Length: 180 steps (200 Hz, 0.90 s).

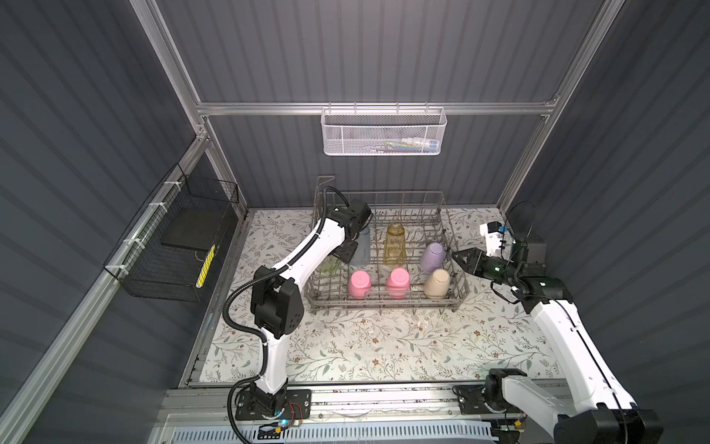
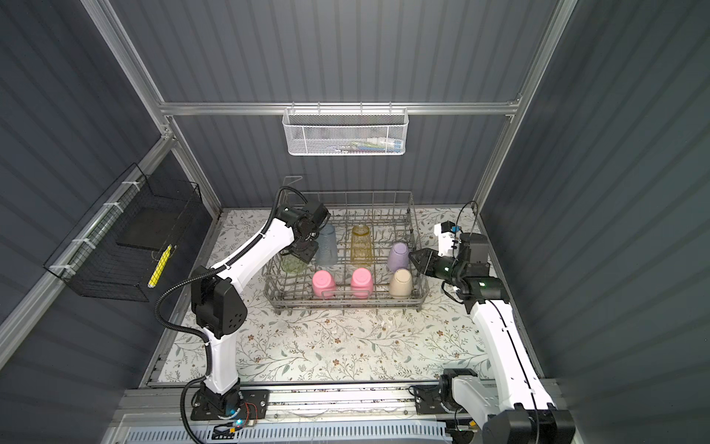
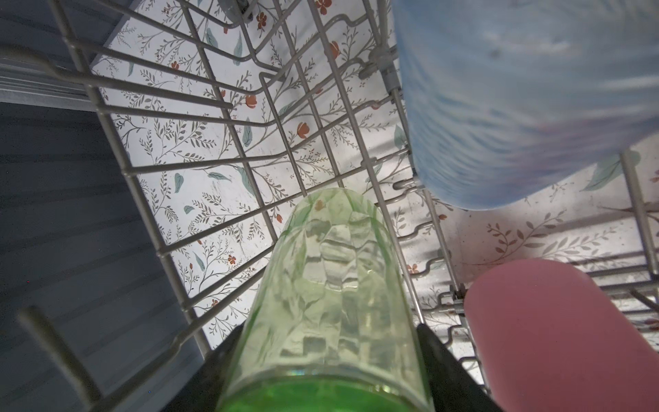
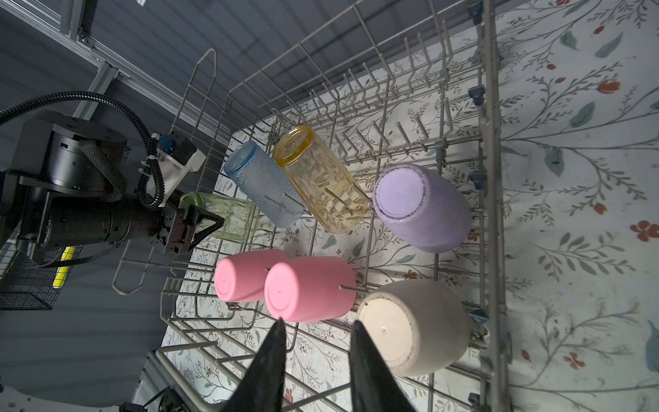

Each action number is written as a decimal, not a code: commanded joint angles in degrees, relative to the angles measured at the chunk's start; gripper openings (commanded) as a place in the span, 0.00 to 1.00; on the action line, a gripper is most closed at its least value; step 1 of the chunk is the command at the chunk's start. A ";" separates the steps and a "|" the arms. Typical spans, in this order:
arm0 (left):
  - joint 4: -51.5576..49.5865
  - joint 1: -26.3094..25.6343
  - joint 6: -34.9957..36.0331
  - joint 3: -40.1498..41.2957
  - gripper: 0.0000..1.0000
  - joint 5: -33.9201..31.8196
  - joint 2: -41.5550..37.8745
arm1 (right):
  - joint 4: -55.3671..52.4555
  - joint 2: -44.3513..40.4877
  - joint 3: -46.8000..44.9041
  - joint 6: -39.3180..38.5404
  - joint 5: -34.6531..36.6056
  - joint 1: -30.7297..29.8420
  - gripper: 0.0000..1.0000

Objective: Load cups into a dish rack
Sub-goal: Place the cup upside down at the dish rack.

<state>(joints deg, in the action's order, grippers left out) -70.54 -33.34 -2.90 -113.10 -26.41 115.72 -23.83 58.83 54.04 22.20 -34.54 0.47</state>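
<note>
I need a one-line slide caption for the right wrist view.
Seen from the right wrist: left gripper holds the green cup inside the dish rack beside six inverted cups.

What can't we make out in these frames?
Green cup: mostly behind left arm, both top views; seating unclear.
Blue cup: blurred, left wrist view.
White basket contents: too small behind mesh, both top views.
Right gripper: fingers cut off by frame edge, right wrist view.

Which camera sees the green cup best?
The left wrist view: the green cup fills the middle, close up, gripped in the left claw. The right wrist view shows it smaller, partly behind that claw. In both top views the left arm hides part of it.
</note>
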 commanded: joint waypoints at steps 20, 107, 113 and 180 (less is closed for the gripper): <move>0.05 -0.22 -1.80 2.46 0.57 -0.43 -0.88 | 0.10 0.50 -0.34 -0.49 -1.21 0.21 0.32; 1.40 -0.23 -2.81 3.98 0.65 -3.55 -2.50 | 0.15 0.64 -0.25 -0.22 -1.89 0.20 0.32; 1.52 -0.23 -2.82 4.03 0.65 -3.59 -2.72 | 0.09 0.68 -0.22 -0.22 -1.97 0.19 0.32; 1.98 -0.23 -3.32 4.65 0.70 -5.45 -4.01 | 0.23 1.08 -0.08 0.11 -2.71 0.23 0.33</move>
<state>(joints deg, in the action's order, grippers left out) -67.96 -33.85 -4.99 -109.58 -28.58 113.69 -23.81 59.51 54.04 22.28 -36.10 0.47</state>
